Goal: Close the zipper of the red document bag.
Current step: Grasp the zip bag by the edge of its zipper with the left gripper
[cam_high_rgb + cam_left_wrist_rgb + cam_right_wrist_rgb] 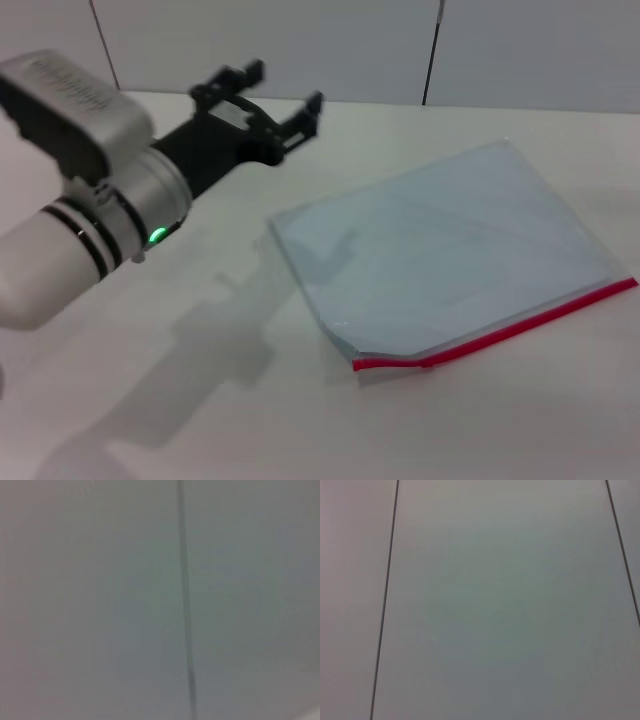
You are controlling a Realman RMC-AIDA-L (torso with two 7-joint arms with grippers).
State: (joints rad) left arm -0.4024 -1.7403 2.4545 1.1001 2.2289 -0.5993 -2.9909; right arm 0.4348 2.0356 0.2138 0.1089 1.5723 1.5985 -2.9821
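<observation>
On your far left, the left gripper hangs above the white table, reaching out toward the far edge where the table meets the panelled wall. Its two black fingers stand apart with nothing between them. A small green light glows on the silver-and-white wrist just behind it, and the arm's shadow falls on the bare tabletop below and to the near side.

Move your eye right and you reach the red document bag, lying flat on the table, right of centre, turned at an angle so that one corner points toward the far wall. It is well apart from the left gripper; nothing touches it. The zipper runs along the bag's near long edge, from the near-left corner out to the right end. At that near-left corner the red strip bends a little and a small dark bit sits on it; you cannot tell from here whether that is the slider, nor how far the zipper is closed.

The left wrist view gives you only a pale panel with one dark seam, and the right wrist view only more wall panels. The right gripper does not show anywhere, so its state cannot be told.
</observation>
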